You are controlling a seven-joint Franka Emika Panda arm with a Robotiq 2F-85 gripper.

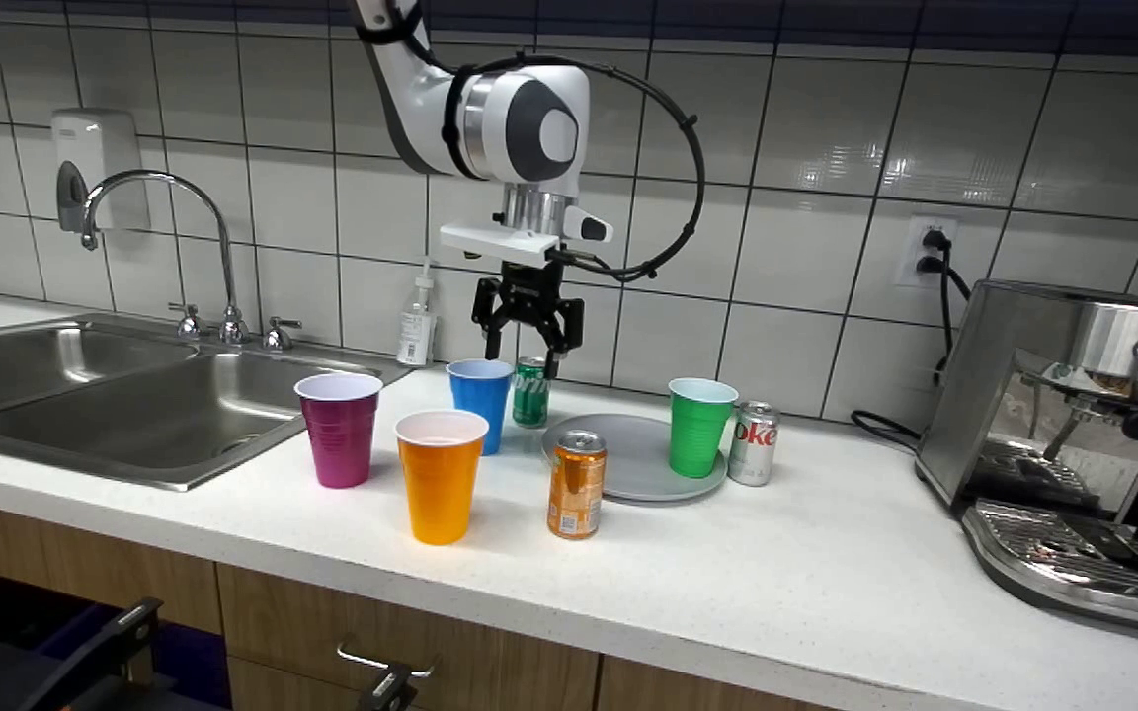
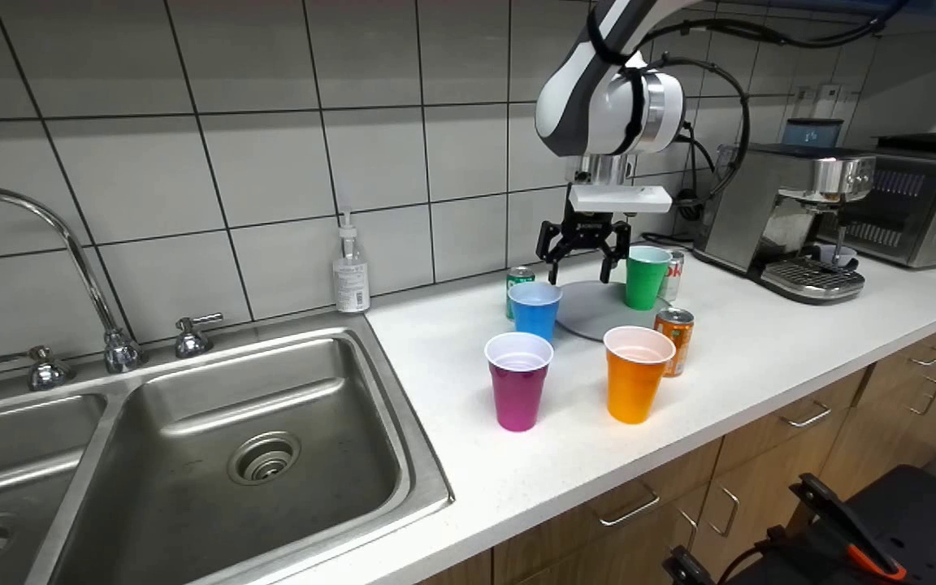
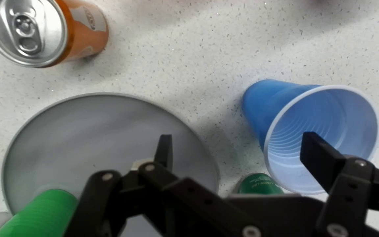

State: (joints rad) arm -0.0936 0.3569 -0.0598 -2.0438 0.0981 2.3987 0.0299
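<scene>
A: Status?
B: No grip made, by my read. Black 2-finger gripper (image 2: 579,275) is spread wide, nothing clamped. Hangs low by the tapered blue plastic cup (image 1: 480,410). Wrist view: 1 finger overlaps that cup's mouth, the other the flat round grey plate (image 3: 110,131). Can't confirm contact.
A: What's placed, what isn't?
B: On the plate: 1 item, the tapered green plastic cup (image 1: 698,434), upright. Off it: 3 cups, 3 cans. Blue cup stands upright on the speckled white countertop (image 1: 776,553), just beside the plate. Green metal Sprite can (image 1: 530,397) is just behind it in an exterior view. Tapered purple plastic cup (image 1: 340,434) and tapered orange plastic cup (image 1: 441,484) stand upright, apart, nearer the counter's front edge. Orange metal soda can (image 1: 577,486) and silver metal Coke can (image 1: 754,444) stand near the plate, on different sides.
A: Contents?
B: Blue cup: bare inner wall in the wrist view, nothing seen in it. Purple, orange, green cups: upper inner walls show, bottoms hidden; can't tell. Orange can: tab in place, lid looks sealed; fill unknown. Sprite and Coke cans: lids too small to judge.
</scene>
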